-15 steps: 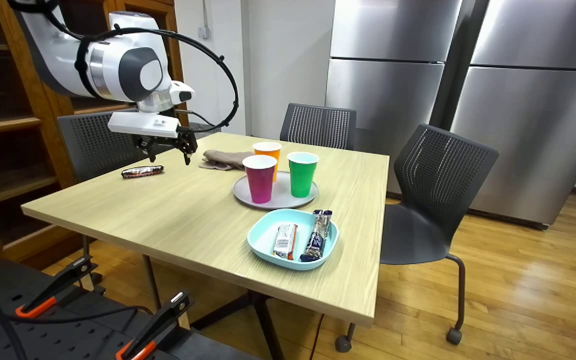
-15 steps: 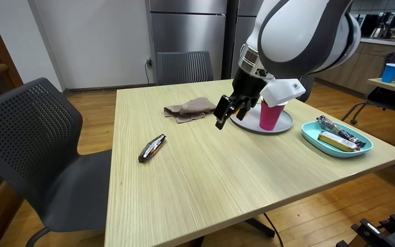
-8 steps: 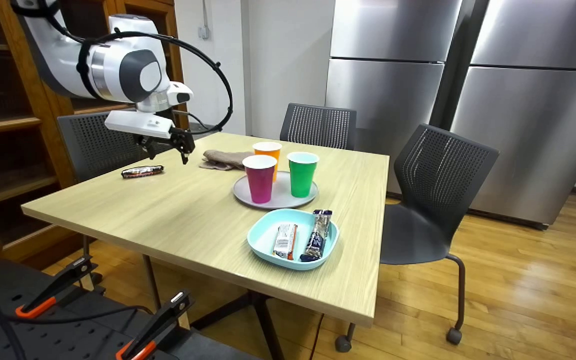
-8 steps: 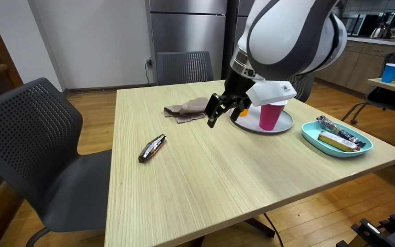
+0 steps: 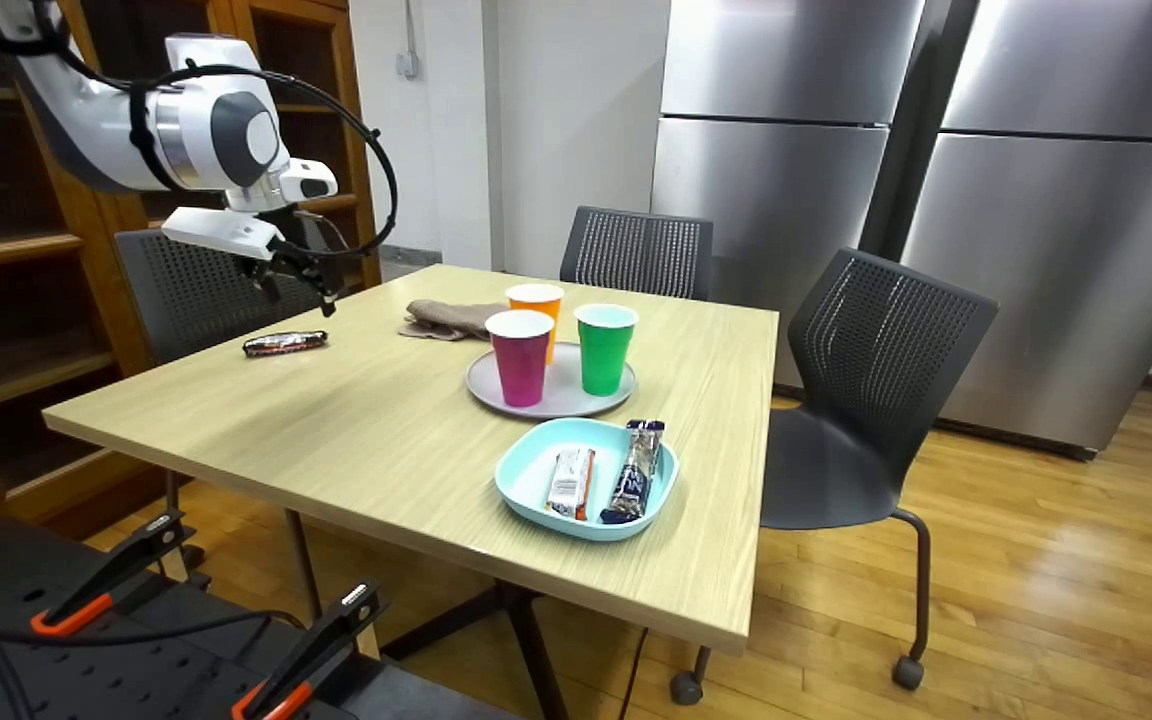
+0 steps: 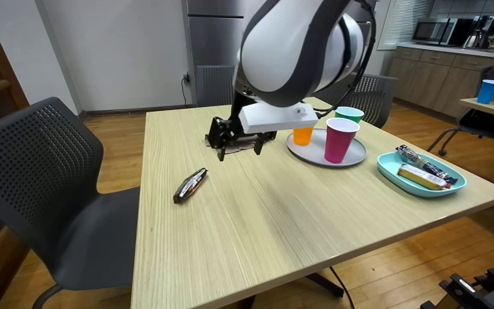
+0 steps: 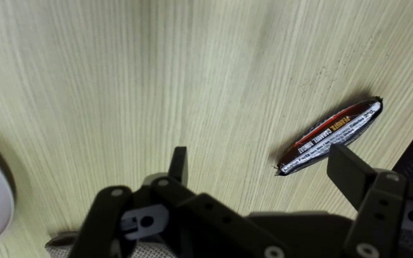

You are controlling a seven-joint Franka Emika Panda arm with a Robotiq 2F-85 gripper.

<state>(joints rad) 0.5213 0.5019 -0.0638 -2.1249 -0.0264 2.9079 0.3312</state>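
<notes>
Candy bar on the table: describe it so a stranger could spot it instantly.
Find the light wood-grain table, then the open gripper above it. Resting on the table nearby is the dark-wrapped candy bar, printed "peanuts, caramel, nougat", the only bar outside the turquoise dish.

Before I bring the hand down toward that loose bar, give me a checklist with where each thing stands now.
1. Hand open and holding nothing: ok.
2. Loose bar visible in the wrist view: ok, though one finger overlaps its edge.
3. Bar centred in the opening: not ok, it sits nearer that finger in the wrist view.
4. Bar square to the opening: not ok, it lies diagonally.
5. Brown cloth clear of the hand: ok, a gap shows in an exterior view.
6. Exact height above the bar: cannot tell.
</notes>
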